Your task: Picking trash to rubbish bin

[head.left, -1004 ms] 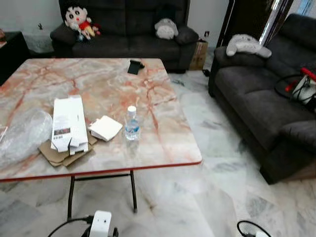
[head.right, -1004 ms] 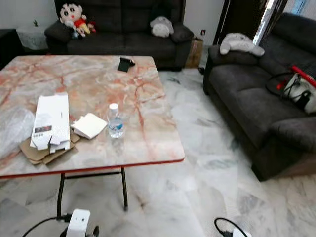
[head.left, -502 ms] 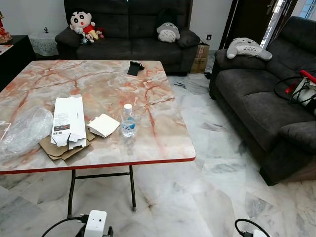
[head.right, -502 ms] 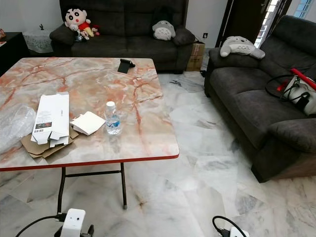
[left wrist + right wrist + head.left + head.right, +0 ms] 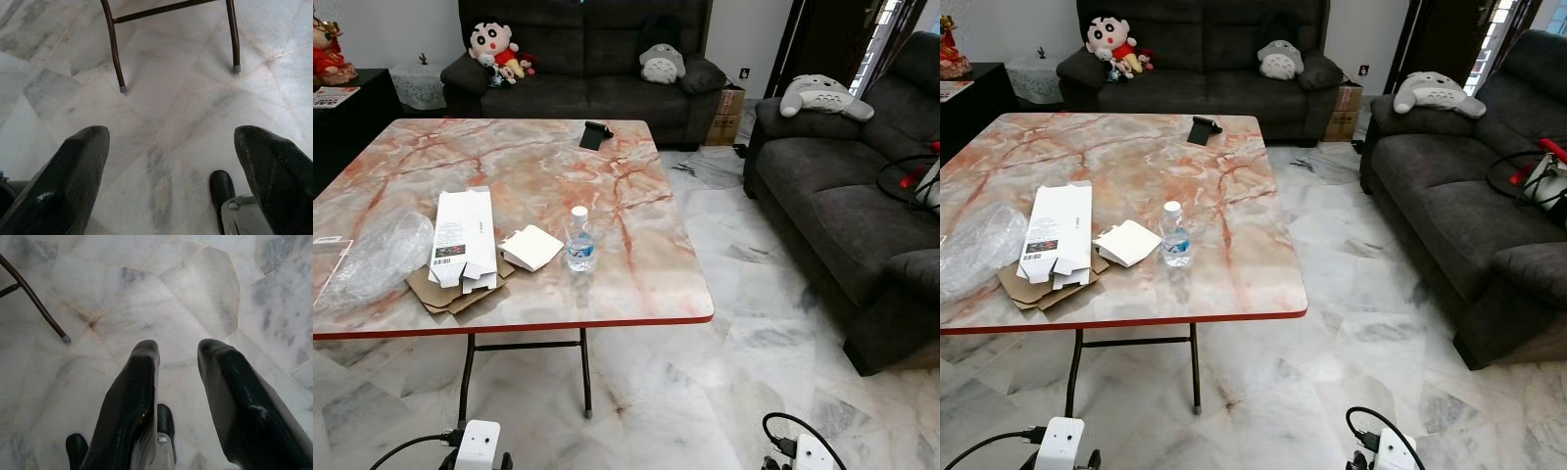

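The step in hand reads as the approach: the trash, namely a flattened white carton (image 5: pixel 463 238), brown cardboard (image 5: pixel 445 294), a white folded paper (image 5: pixel 531 247), crumpled clear plastic (image 5: pixel 372 259) and a water bottle (image 5: pixel 579 240), lies on the marble table (image 5: pixel 646 284), and no rubbish bin can be seen. The left gripper (image 5: pixel 171 161) hangs low over the floor with fingers spread wide and empty; the right gripper (image 5: pixel 178 382) hangs likewise, fingers a narrow gap apart, holding nothing. Compared with 1 second ago the camera has shifted and the blur has cleared; the next move calls for raising 1 arm to the table edge.
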Tool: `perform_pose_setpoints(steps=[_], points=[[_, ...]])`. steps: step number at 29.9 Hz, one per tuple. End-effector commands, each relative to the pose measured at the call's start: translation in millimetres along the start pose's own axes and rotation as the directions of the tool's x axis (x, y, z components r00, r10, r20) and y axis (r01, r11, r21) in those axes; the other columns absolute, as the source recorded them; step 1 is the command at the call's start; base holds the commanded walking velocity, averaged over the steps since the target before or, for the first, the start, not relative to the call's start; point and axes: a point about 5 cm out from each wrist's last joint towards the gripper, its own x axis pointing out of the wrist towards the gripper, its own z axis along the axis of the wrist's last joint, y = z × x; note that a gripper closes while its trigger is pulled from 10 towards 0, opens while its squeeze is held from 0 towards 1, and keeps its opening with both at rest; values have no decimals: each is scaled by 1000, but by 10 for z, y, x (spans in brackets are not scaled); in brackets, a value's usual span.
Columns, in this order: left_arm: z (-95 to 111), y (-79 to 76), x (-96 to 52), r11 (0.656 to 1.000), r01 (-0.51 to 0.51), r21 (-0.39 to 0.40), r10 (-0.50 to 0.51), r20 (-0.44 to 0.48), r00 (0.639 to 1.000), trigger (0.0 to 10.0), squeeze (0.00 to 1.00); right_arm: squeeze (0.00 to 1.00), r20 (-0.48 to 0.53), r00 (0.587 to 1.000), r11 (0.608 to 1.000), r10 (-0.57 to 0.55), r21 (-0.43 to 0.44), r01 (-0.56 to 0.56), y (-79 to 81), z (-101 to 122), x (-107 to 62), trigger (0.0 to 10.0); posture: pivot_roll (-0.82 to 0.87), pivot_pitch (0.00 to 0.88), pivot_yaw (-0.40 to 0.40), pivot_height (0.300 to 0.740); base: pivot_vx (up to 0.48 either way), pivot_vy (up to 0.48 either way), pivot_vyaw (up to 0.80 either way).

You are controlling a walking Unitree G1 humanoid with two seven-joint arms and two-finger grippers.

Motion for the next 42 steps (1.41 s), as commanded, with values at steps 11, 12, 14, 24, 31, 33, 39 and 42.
perform_pose_setpoints(steps=[11, 12, 14, 24, 31, 33, 39, 42], points=[[135, -112, 51, 999, 33, 15, -33, 21, 999, 10000, 0, 0, 18, 999, 998, -51, 40, 51, -154, 96, 5, 10000, 169, 0, -62, 740, 0, 0, 0], [135, -112, 51, 999, 33, 15, -33, 21, 999, 10000, 0, 0, 18, 999, 998, -52, 40, 51, -154, 96, 5, 10000, 169, 0, -62, 740, 0, 0, 0], [132, -82, 55, 999, 32, 20, -32, 16, 999, 10000, 0, 0, 27, 998, 997, -63, 49, 62, -165, 134, 14, 10000, 163, 0, -51, 740, 0, 0, 0], [114, 0, 54, 999, 26, 44, -26, 11, 1000, 10000, 0, 0, 17, 998, 996, -68, 66, 67, -157, 72, -2, 10000, 179, 0, -42, 740, 0, 0, 0], [75, 4, 37, 999, 27, 46, -28, 7, 1000, 10000, 0, 0, 10, 998, 996, -66, 67, 65, -142, 35, -10, 10000, 181, 0, -36, 740, 0, 0, 0], [58, 4, 30, 998, 30, 47, -30, 3, 1000, 10000, 0, 0, 9, 998, 996, -66, 67, 65, -142, 30, -12, 10000, 176, 0, -27, 740, 0, 0, 0], [36, 21, 24, 998, 34, 58, -34, -5, 999, 10000, 0, 0, 15, 998, 996, -61, 70, 60, -129, 20, -15, 10000, 169, 0, -21, 740, 0, 0, 0], [50, 37, 29, 998, 33, 62, -33, 0, 999, 10000, 0, 0, 15, 998, 996, -60, 69, 59, -127, 5, -21, 10000, 168, 0, -18, 740, 0, 0, 0]])
